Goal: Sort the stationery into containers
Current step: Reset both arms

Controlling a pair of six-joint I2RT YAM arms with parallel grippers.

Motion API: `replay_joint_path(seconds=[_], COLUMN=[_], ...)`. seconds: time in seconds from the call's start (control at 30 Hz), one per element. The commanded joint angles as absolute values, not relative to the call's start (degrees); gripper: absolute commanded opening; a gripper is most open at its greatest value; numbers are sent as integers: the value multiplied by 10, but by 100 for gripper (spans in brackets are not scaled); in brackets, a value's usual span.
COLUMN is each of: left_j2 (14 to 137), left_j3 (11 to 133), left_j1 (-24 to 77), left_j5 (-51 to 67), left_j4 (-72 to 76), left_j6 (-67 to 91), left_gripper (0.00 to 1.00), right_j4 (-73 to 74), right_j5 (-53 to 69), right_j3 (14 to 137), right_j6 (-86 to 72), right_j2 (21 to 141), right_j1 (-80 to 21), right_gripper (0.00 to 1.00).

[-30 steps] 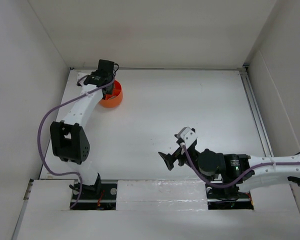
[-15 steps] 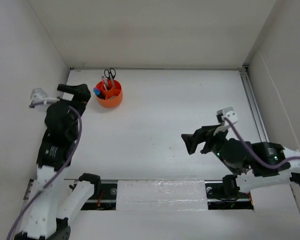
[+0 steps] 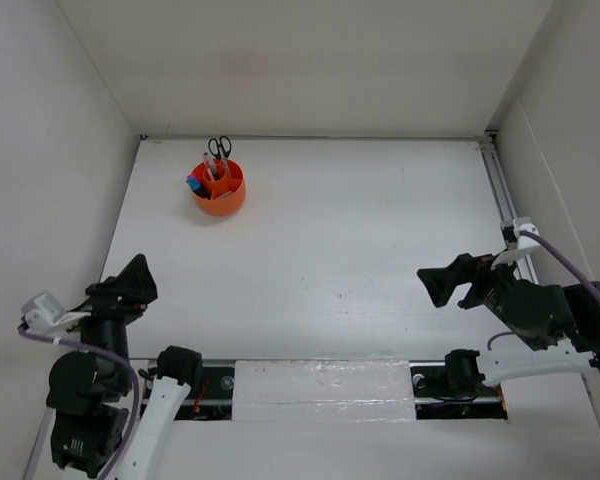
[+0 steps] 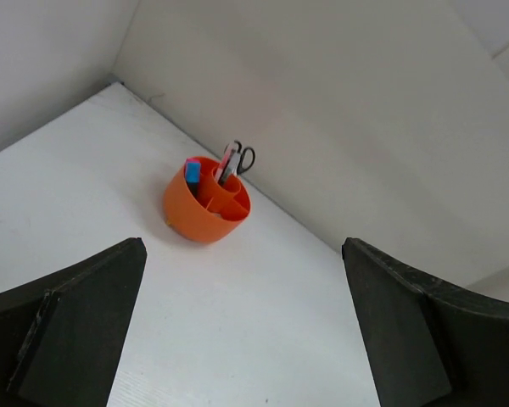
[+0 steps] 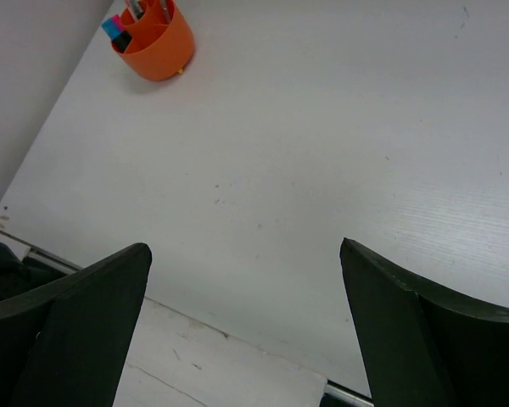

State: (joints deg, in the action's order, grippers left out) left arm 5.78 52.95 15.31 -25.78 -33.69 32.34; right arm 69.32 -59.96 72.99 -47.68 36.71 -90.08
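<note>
The round orange tub stands at the far left of the table with stationery upright in its compartments. Black-handled scissors stick out at the back, a blue-capped highlighter at its left, and thin pens between them. In the left wrist view the tub, the scissors and the blue cap lie far ahead. The right wrist view has the tub at top left. My left gripper is open and empty near the front left corner. My right gripper is open and empty at the front right.
White walls enclose the table on three sides. A metal rail runs along the right edge. A white strip covers the near edge between the two arm bases.
The left arm has drawn back from the tub to the front left corner, and its gripper has opened. The right arm has swung back toward the front right, still open.
</note>
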Motion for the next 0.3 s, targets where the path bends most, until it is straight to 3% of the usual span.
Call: replay_joint_path(seconds=[0.0, 0.27], left_j2=[16, 26], left_j3=[530, 525], left_j1=[155, 155], left_j5=[-316, -315], left_j4=[-341, -336], left_j6=[334, 340], left_gripper=[100, 100], right_j4=[718, 707], right_j5=[-606, -618], right_j3=[716, 698], right_j6=[-502, -502], right_j2=[324, 258], right_j1=[-905, -905], right_gripper=[99, 99])
